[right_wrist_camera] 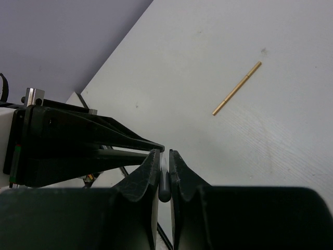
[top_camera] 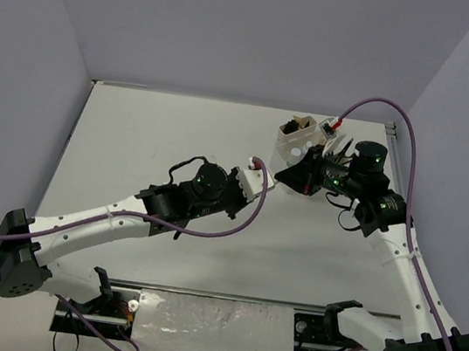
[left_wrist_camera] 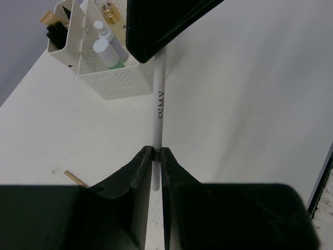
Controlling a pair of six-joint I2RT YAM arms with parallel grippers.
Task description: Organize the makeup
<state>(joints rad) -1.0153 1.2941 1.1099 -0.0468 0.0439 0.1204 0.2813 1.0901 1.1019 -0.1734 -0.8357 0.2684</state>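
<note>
Left fingers [left_wrist_camera: 149, 155] clamped on near end of thin white pencil [left_wrist_camera: 159, 99] w/ black lettering. Right fingers [right_wrist_camera: 155, 159] pinched together on its far end, so pencil spans betw. both arms, near white perforated plastic box [left_wrist_camera: 114, 80]. Box holds small bottles [left_wrist_camera: 106, 49] in one compartment. Thin gold stick [right_wrist_camera: 237, 88] lies loose on worktop [left_wrist_camera: 250, 104].

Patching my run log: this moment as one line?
phase: handover | left claw: shut on white pencil | right claw: shut on same pencil | gold stick: loose on table
</note>
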